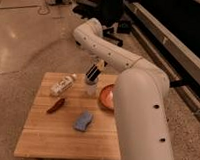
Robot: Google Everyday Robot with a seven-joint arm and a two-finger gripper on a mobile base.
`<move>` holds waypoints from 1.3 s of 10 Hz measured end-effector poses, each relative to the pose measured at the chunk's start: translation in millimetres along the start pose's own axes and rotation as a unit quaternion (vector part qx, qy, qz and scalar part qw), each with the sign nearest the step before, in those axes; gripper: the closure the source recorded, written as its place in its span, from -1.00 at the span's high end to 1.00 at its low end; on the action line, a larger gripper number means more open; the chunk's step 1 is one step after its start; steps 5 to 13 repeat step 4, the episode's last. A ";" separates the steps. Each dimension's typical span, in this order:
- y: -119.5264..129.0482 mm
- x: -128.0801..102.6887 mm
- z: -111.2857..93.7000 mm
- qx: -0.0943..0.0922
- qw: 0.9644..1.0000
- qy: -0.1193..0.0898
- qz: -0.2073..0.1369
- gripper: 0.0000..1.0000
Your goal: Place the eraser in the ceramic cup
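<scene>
The ceramic cup (91, 87) is small, pale and upright, at the back middle of the wooden table (51, 137). It stands between the white bottle and the orange-red bowl. My gripper (94, 73) points down right above the cup's mouth, well clear of its rim. I cannot tell whether it holds anything. I cannot make out the eraser anywhere for certain; it may be hidden at the gripper or in the cup.
A white bottle (63, 84) lies on its side to the left of the cup. A wide orange-red bowl (106, 97) sits to its right, partly behind my arm. A dark red, chili-like object (56, 105) and a blue sponge-like block (83, 121) lie nearer the front.
</scene>
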 end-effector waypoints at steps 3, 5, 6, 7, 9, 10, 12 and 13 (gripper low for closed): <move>-0.6 -5.5 18.2 0.001 1.000 -0.003 0.000 -0.22; -2.1 -4.9 12.9 -0.001 1.000 -0.003 -0.003 -0.37; -2.1 -4.9 12.9 -0.001 1.000 -0.003 -0.003 -0.37; -2.1 -4.9 12.9 -0.001 1.000 -0.003 -0.003 -0.37; -2.1 -4.9 12.9 -0.001 1.000 -0.003 -0.003 -0.37; -2.1 -4.9 12.9 -0.001 1.000 -0.003 -0.003 -0.37; -2.1 -4.9 12.9 -0.001 1.000 -0.003 -0.003 -0.37; -2.1 -4.9 12.9 -0.001 1.000 -0.003 -0.003 -0.37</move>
